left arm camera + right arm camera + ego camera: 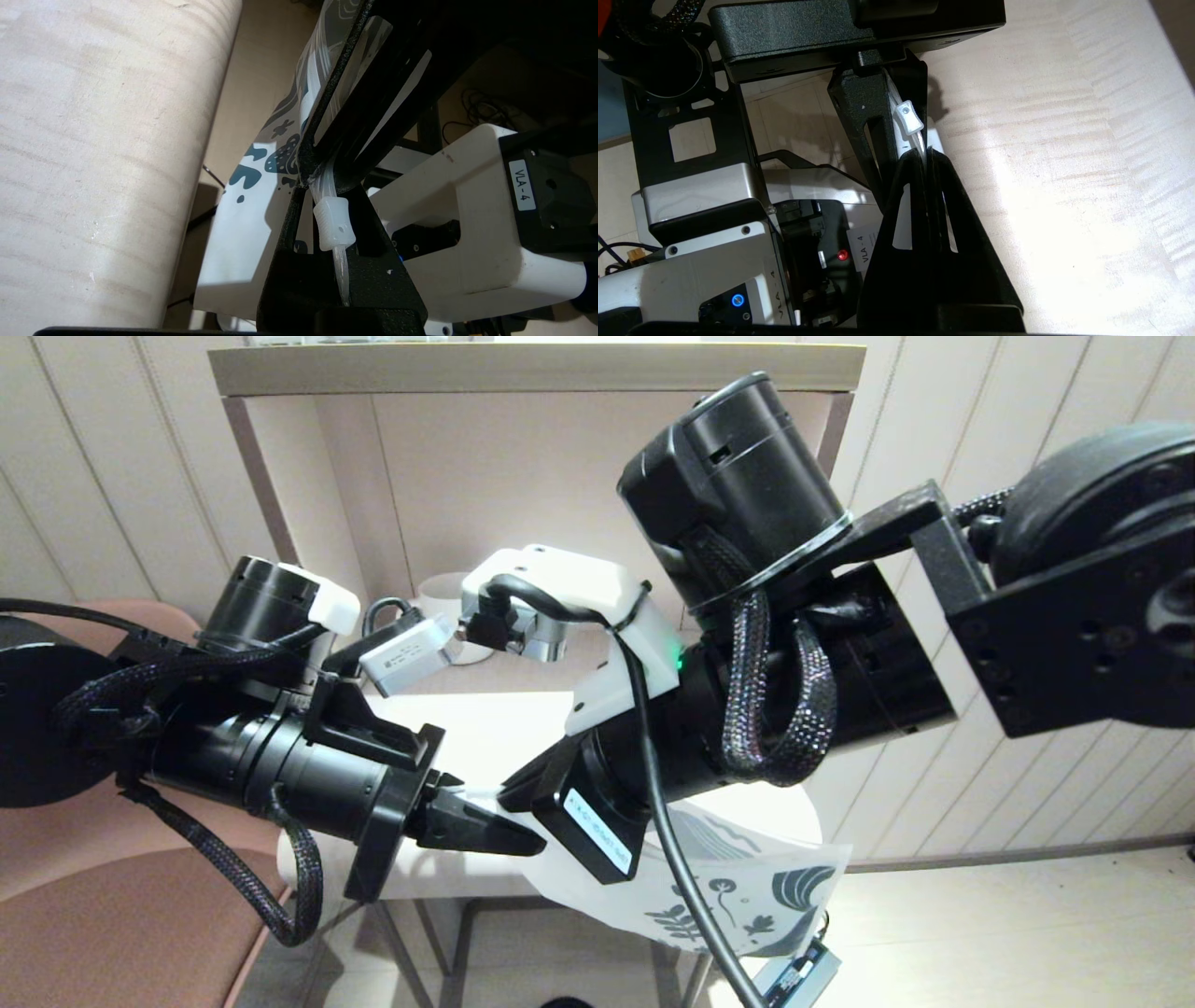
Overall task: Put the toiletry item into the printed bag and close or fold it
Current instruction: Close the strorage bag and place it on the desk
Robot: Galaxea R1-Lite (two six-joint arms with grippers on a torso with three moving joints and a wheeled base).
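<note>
Right then, both grippers were pinched tight on the printed bag [747, 887], left gripper [509, 840] and right gripper [927, 154] meeting at its slider [332, 224], the bag hanging off the pale wooden table [485, 728] above a light floor [1008, 933]; comb unseen.

The printed bag [747, 887] hangs over the tabletop's [495, 728] front right corner, most of it past the edge. The left pincer [495, 835] sits at the front edge, left of the bag, and the right pincer [927, 154] meets it there, both clamped on the bag's top strip. A mug [439, 597] stands near the back edge.
</note>
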